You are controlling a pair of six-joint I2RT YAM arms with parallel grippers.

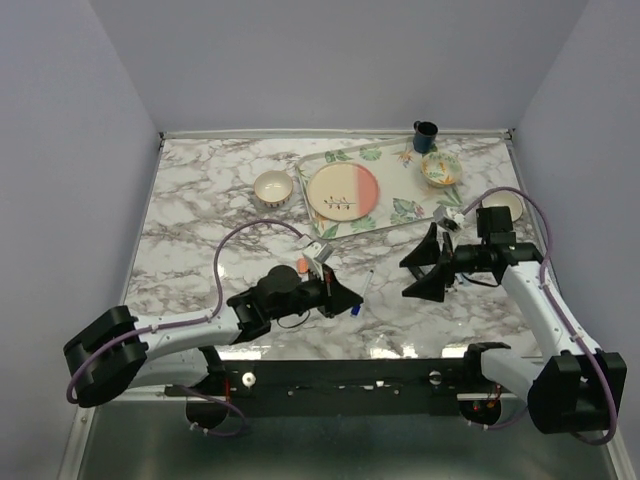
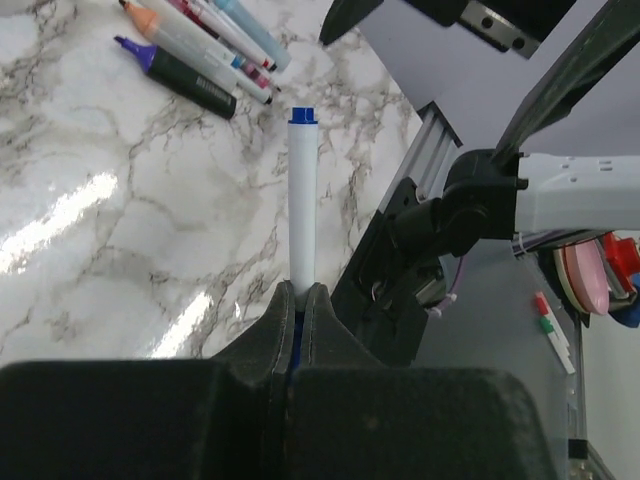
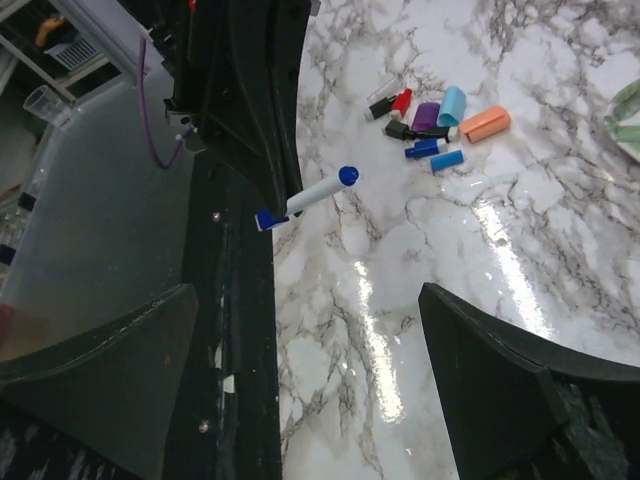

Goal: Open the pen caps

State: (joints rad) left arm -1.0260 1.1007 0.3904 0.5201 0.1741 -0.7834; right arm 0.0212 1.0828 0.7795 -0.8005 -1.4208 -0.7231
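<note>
My left gripper (image 2: 300,292) is shut on one end of a white pen (image 2: 302,200), which points away over the marble with a blue end piece (image 2: 302,115) at its far tip. From the right wrist the same pen (image 3: 310,196) shows, blue at both ends, hanging above the table beside the black left fingers (image 3: 255,120). Several loose pen caps (image 3: 440,120) in red, black, purple, light blue, orange and blue lie in a cluster. Other pens (image 2: 200,45) lie bunched, tips bare. My right gripper (image 3: 310,300) is wide open and holds nothing, right of the left gripper (image 1: 352,303).
A floral tray (image 1: 400,215) at the back holds a plate (image 1: 343,191) and a bowl (image 1: 441,168). A small bowl (image 1: 272,186), a dark mug (image 1: 425,135) and another bowl (image 1: 505,205) stand nearby. The black front rail (image 3: 235,350) borders the table.
</note>
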